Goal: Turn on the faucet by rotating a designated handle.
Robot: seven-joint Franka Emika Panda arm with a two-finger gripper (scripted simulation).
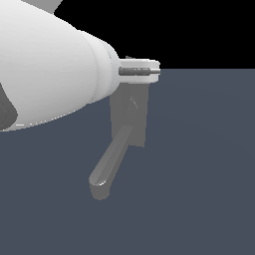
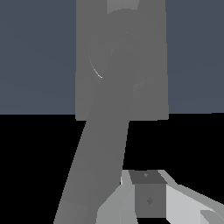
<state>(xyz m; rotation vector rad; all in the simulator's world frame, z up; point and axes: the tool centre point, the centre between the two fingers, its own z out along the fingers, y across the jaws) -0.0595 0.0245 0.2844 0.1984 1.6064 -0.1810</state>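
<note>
Obs., wrist view, nearest first. One dark grey square finger pad (image 2: pixel 149 197) on its white finger body sat at the frame's edge. That was all of the white two-finger gripper (image 2: pixel 151 192) that showed. No second finger was visible, so I could not tell how wide the jaws stood. Nothing was seen held.

Just beyond the pad, apart from it, ran a long matte grey bar (image 2: pixel 98 153). It rose to a round hub (image 2: pixel 114 57) on the flat rectangular grey back plate (image 2: pixel 151 61) of the matte grey faucet (image 2: pixel 120 78).

I could not settle whether this bar was the slim handle or the spout seen lengthwise.

Obs., exterior view. The bulky white arm link (image 1: pixel 45 64) filled the view's upper left. Its end sat over the top of the back plate. The thick rounded spout (image 1: pixel 110 162) ran down toward the view's left to a downturned tip. No thin handle could be picked out; it may have been hidden behind the arm. The dark blue-grey floor (image 1: pixel 199 174) lay beyond.

Judgement: contact not yet made; task at approach stage.

Method note:
- Confirm which bar is the slim one before closing in.
- Set the finger against its side, well out from the hub for leverage.
- Push in an arc about the hub, not straight, or the pad may slip off the squared end.
- Avoid the spout; pressing it gives nothing.
</note>
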